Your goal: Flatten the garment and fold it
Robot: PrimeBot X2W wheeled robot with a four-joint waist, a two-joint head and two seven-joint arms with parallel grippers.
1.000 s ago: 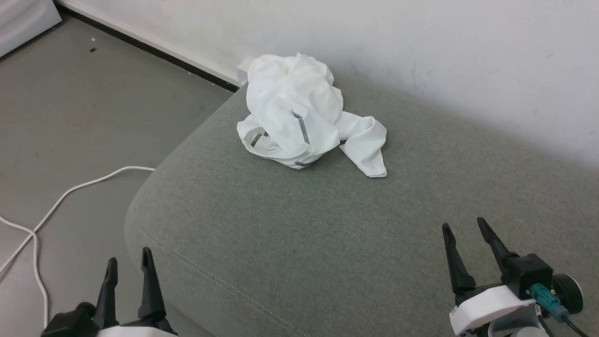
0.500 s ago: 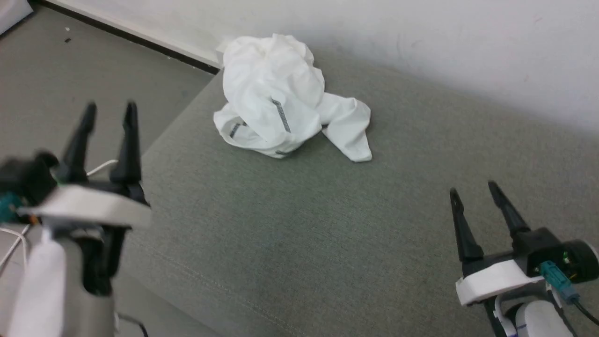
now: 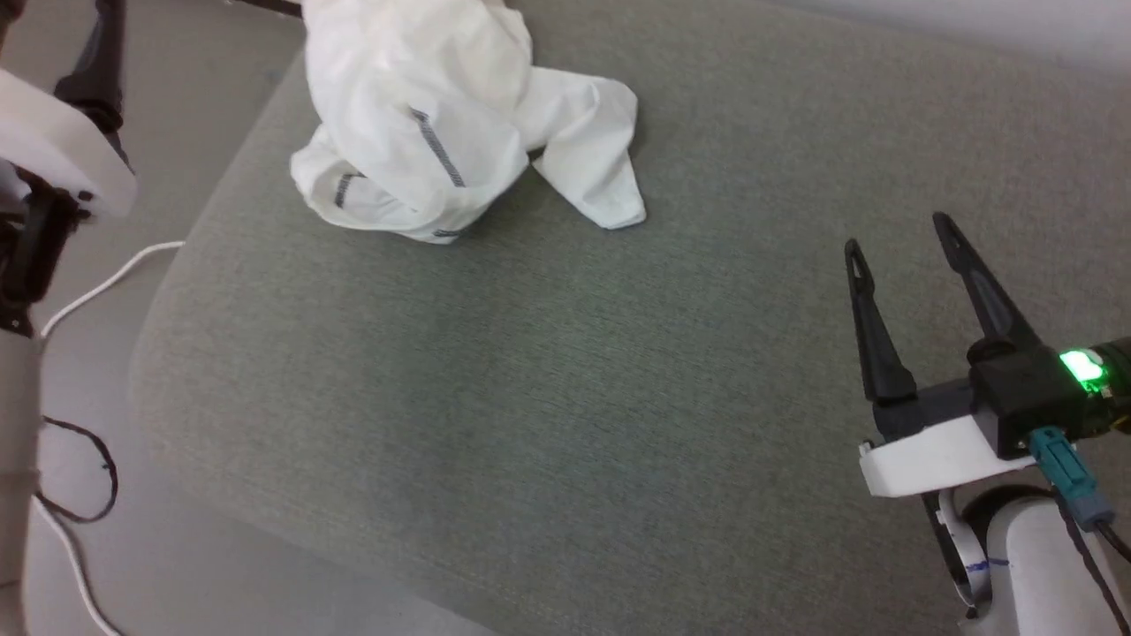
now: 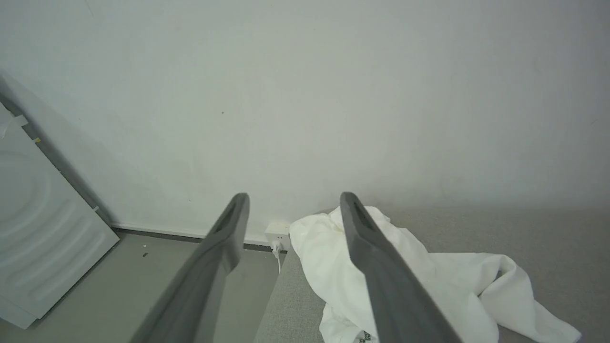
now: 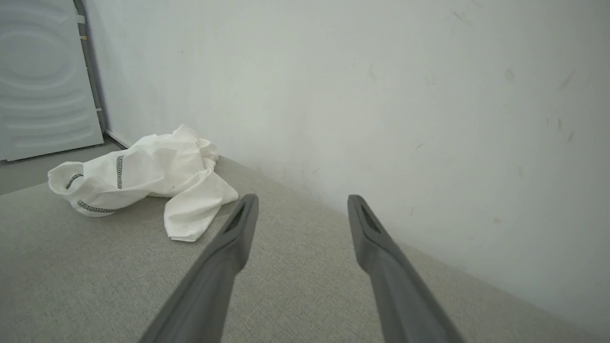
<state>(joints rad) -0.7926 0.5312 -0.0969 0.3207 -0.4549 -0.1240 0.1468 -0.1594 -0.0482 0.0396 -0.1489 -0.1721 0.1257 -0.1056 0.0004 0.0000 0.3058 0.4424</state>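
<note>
Left end effector point(image 4: 294, 197) lifted since before — splayed, empty, right end effector point(image 3: 897, 233) splayed too, garment point(image 3: 415, 115) crumpled

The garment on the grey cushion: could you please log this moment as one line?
garment crumpled on cushion | left fingers open, empty | right fingers open, empty | flattening not started

Bare grey cushion point(image 3: 530, 371) between right gripper point(image 3: 897, 233) and crumpled garment point(image 3: 415, 115); wall point(image 5: 381, 95) close behind.
</note>
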